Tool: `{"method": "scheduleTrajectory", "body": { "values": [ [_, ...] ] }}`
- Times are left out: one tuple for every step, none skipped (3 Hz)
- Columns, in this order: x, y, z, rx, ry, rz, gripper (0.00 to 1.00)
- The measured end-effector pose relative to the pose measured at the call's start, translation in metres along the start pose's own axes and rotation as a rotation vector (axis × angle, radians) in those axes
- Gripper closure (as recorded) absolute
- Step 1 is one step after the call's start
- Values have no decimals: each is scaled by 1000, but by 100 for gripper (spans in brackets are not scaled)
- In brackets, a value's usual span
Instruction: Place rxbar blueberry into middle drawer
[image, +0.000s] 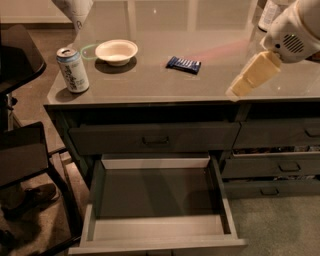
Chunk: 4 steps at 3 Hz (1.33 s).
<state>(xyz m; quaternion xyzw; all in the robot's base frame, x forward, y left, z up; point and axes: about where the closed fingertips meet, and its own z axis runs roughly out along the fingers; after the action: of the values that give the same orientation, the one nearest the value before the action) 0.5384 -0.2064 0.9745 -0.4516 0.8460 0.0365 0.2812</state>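
While gripper (235, 91) hovers at right of counter (150, 85), jaws apart, empty, shiny dark-blue rxbar blueberry (183, 64) lies flat, white-lettered.

The gripper (238, 89) is held well above the counter (150, 82), near its front edge, angled downward. The white arm (295, 30) behind it is seen higher over the counter's right end.

I seem to be in an office. My gripper (252, 76) hangs over the right front edge of a grey desk (150, 85) fitted with handled drawers (155, 138), the middle drawer (157, 227) pulled open. A dark chair (25, 155) stands at the left, and carpet (280, 220) covers the floor.
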Motion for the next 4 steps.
{"method": "scheduleTrajectory", "body": {
  "values": [
    [-1,-2,5,0,-5,36,0],
    [-1,-2,5,0,-5,36,0],
    [-9,-17,22,17,-39,86,0],
    [-34,-46,53,51,-121,160,0]
  ]
}}
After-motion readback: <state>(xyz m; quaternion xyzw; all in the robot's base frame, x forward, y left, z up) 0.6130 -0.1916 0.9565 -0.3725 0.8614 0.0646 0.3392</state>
